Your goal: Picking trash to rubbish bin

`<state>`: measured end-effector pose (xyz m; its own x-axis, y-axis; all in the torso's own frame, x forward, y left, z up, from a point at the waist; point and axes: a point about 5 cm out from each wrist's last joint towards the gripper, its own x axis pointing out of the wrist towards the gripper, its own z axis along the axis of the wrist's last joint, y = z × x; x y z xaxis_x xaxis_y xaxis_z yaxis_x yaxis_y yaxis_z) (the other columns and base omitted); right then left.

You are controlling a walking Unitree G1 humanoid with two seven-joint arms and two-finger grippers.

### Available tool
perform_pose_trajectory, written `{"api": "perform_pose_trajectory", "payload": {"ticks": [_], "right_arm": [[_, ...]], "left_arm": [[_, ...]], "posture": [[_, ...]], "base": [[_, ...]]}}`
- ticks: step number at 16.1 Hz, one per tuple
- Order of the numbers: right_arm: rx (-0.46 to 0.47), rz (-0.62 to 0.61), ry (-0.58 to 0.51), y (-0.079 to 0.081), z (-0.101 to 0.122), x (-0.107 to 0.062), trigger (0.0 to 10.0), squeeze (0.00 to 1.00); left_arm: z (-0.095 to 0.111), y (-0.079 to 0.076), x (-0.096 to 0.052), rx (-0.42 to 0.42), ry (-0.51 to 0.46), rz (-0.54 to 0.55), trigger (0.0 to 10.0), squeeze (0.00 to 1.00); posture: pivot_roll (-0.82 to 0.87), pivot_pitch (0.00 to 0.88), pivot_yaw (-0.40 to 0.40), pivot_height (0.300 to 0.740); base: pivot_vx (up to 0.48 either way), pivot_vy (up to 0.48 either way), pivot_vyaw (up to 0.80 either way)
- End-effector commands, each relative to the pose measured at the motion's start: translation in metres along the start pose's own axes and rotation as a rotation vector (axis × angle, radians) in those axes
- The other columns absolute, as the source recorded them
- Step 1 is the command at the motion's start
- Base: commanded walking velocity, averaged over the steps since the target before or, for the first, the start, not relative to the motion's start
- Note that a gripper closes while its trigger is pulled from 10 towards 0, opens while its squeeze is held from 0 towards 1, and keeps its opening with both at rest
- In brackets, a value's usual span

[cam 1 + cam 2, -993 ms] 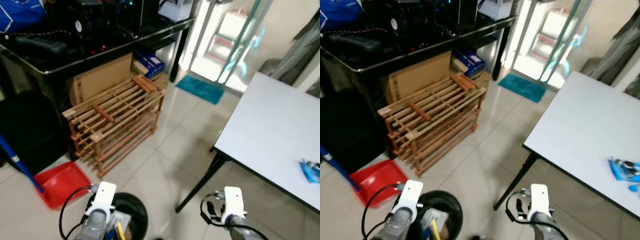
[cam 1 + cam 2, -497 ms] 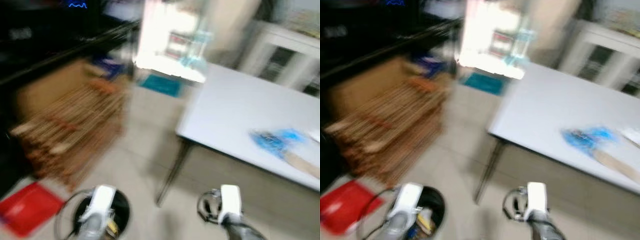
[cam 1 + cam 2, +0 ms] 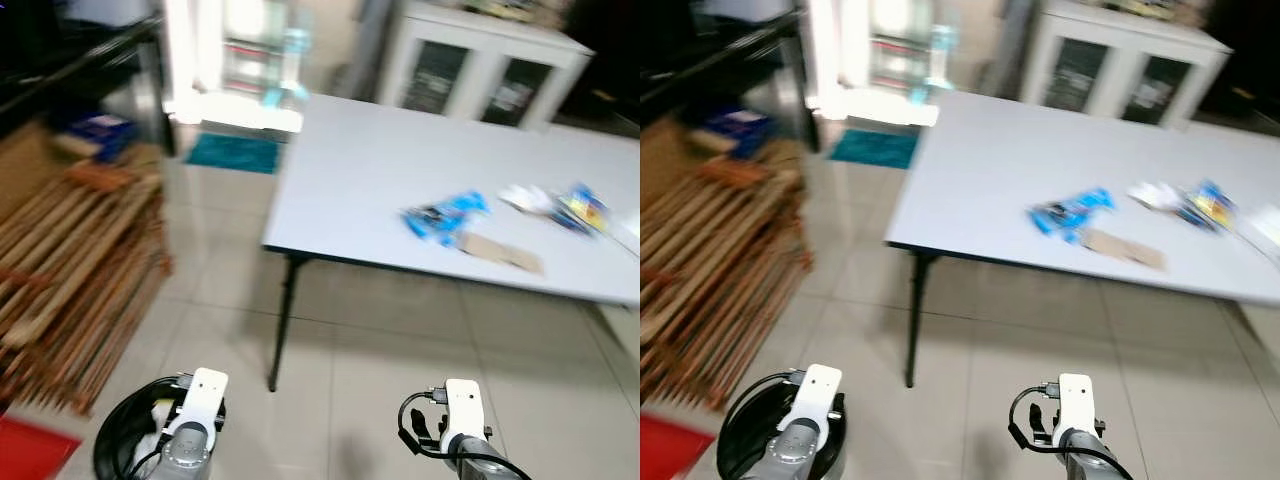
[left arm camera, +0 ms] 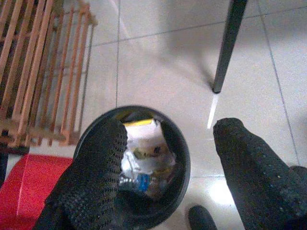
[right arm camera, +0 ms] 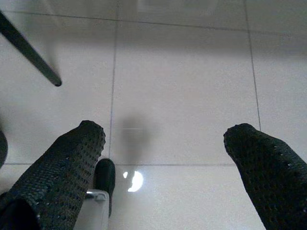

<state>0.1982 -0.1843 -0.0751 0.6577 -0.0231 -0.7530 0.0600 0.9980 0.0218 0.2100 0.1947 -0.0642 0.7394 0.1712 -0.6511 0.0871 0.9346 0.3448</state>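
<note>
Here the head views are slightly blurred. A long white table on thin black legs (image 3: 420,180) carries the trash: a crumpled blue plastic wrapper (image 3: 445,216) near the middle of its front edge, a flat brown piece of cardboard (image 3: 502,252) just beside it, and further along a small heap of white and coloured wrappers (image 3: 560,205) too smeared to tell apart. The table's far end is cut off by the frame.

The round black rubbish bin (image 4: 180,158) stands on the pale tiled floor (image 3: 400,340) below the left arm, near a slatted wooden rack (image 3: 70,260); a red dustpan (image 4: 24,187) lies just beside it, mostly out of frame. In the left wrist view the bin holds white, yellow and blue scraps, partly hidden behind one black finger.

The left gripper (image 4: 168,158) hangs above the bin, its fingers spread wide with nothing between them. The right gripper (image 5: 165,163) hangs over bare tiles, fingers likewise spread and empty, one black table leg (image 5: 29,50) crossing the corner of its view.
</note>
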Motion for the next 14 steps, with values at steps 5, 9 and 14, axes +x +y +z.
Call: {"api": "perform_pose_trajectory", "payload": {"ticks": [5,9,14], "right_arm": [[-0.005,-0.008,-0.01,-0.0049,0.0033,0.0001,10.0,0.0],[0.006,-0.004,-0.023,-0.004,0.0038,-0.0001,10.0,0.0],[0.005,0.006,-0.03,-0.0018,0.0065,0.0007,10.0,0.0]], "left_arm": [[0.0052,-0.0058,0.0003,-0.017,-0.022,-0.014,10.0,0.0],[0.0029,-0.0064,-0.0002,0.006,-0.011,-0.015,10.0,0.0],[0.0011,-0.0047,-0.0001,0.029,0.005,0.0,10.0,0.0]], "posture": [[-0.03,0.034,-0.142,0.74],[-0.03,0.035,-0.142,0.74],[-0.03,0.035,-0.143,0.74]], "base": [[0.0,0.0,-0.7],[0.0,0.0,-0.62],[0.0,0.0,0.0]]}}
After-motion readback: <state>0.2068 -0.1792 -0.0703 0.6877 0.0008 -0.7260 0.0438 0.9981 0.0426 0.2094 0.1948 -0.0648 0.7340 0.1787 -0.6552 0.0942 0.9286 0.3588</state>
